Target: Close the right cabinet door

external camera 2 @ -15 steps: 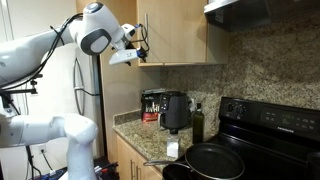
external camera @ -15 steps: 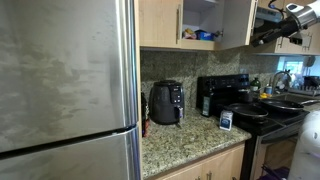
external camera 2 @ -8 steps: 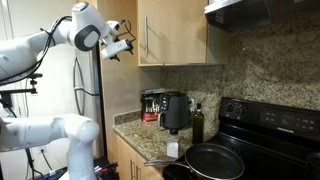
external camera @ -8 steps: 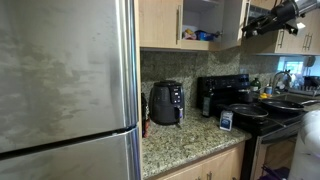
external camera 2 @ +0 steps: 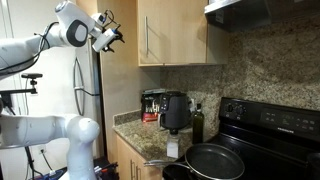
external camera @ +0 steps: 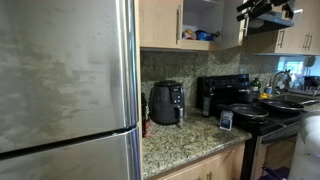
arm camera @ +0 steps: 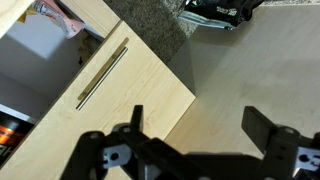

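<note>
Wrist view shows the hand (arm camera: 200,122) with fingers (arm camera: 135,120) splayed wide, nothing between them; in an exterior view the arm (external camera 2: 40,45) reaches up high, hand level with the right cabinet door (external camera 2: 175,35), just clear of its handle (external camera 2: 147,38) edge; door ajar.

No text, brand, number or sign is legible in any view, except the brand name Frigidaire on the stove's back panel. The small item (external camera: 226,120) standing on the countertop (external camera: 190,138) has a blue-and-white face, but its print is too small to read. Packages (external camera: 203,35) on the cabinet shelf are likewise unreadable.
</note>
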Controlling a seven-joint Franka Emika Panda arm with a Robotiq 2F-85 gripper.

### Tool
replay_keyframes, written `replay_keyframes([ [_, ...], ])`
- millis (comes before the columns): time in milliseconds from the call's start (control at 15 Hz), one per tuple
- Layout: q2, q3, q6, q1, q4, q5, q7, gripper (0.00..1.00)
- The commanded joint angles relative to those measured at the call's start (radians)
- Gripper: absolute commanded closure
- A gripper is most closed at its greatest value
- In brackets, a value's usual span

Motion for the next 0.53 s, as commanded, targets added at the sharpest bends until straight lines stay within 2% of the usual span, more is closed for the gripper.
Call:
replay_keyframes([
  [0, -0.068, -0.007, 0.072, -0.054, -0.043, -0.064, 0.063, 0.00],
  [267, -0.190, -0.059, 0.099, -0.107, -0.039, -0.140, 0.173, 0.00],
  [333, -0.129, -0.042, 0.068, -0.048, -0.011, -0.139, 0.162, 0.00],
  [467, -0.188, -0.059, 0.068, -0.068, -0.014, -0.152, 0.179, 0.00],
])
